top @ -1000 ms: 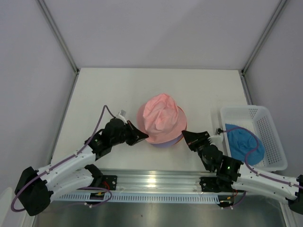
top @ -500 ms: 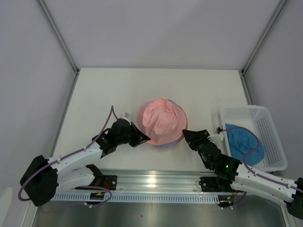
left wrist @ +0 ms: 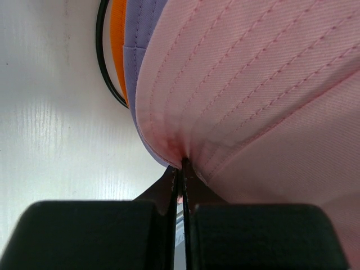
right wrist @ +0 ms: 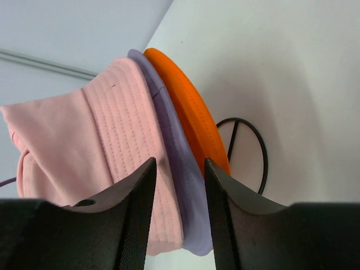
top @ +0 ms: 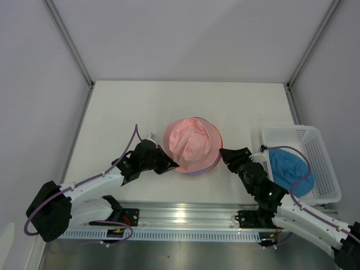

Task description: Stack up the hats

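Left gripper (left wrist: 181,169): jaws closed tight on the brim edge of the pink hat (top: 191,143). Right gripper (right wrist: 179,164): jaws apart, holding nothing, just beside the opposite brim. The pink hat sits topmost over the purple hat (left wrist: 138,50) and orange hat (right wrist: 185,101), on the black wire stand (right wrist: 261,152) at mid table (top: 140,107). Judged light, limp twill with a crumpled crown; the row-stitched brim offers the firmest hold. The blue hat (top: 288,171) lies bunched in the white slotted basket (top: 315,140).

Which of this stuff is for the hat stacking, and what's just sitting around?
For the job: pink hat, purple hat, orange hat, blue hat.
Just there: white basket holding the blue hat, black wire stand under the stack.
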Controlling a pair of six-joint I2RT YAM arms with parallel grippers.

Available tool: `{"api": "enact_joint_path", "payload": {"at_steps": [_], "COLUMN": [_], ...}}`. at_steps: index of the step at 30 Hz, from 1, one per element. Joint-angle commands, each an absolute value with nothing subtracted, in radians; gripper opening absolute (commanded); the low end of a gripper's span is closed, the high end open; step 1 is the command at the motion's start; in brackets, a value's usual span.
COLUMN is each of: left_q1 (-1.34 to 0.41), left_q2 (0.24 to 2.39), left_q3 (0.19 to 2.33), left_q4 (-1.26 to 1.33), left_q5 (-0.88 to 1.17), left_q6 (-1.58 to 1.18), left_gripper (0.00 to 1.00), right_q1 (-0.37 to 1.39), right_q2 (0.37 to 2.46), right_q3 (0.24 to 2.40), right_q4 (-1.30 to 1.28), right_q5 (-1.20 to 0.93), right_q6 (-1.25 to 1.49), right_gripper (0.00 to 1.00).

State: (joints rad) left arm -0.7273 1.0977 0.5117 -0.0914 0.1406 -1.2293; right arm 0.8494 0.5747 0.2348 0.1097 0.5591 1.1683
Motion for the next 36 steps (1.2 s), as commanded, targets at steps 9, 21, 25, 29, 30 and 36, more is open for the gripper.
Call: {"api": "enact_joint_path", "payload": {"at_steps": [9,21,25,29,30,36], "left_q1": [-0.739,-0.739,-0.739,-0.741,-0.741,-0.741], "left_q2": [1.08,1.077,1.078,1.075,1.075,1.069], "left_q3": [0.549,0.548,0.555,0.554,0.548,0.558], "left_q4": [-0.176,-0.166,-0.167,-0.163,-0.161,-0.156], "left_q5": [0.135,0.144,0.152,0.155,0.155,0.161], "left_q6": [-1.175,-1.17,-1.167,-1.167,-1.166,-1.161], "left_gripper": [0.01,0.01,0.01,0.01,0.01,0.01], "right_q1": [0.844,0.844,0.844,0.844,0.844,0.844], "right_q2": [0.532,0.594,0.626,0.669,0.679,0.692], "right_q3": [0.357,0.328,0.311,0.313,0.314,0.304], "right_q4": [0.114,0.074,0.11,0.161,0.164,0.219], "right_q5": [0.5,0.511,0.494,0.477,0.474,0.468], "right_q6": [1.063,1.14,1.155,1.144,1.146,1.134], "right_gripper": [0.51,0.57,0.57,0.57,0.57,0.36]}}
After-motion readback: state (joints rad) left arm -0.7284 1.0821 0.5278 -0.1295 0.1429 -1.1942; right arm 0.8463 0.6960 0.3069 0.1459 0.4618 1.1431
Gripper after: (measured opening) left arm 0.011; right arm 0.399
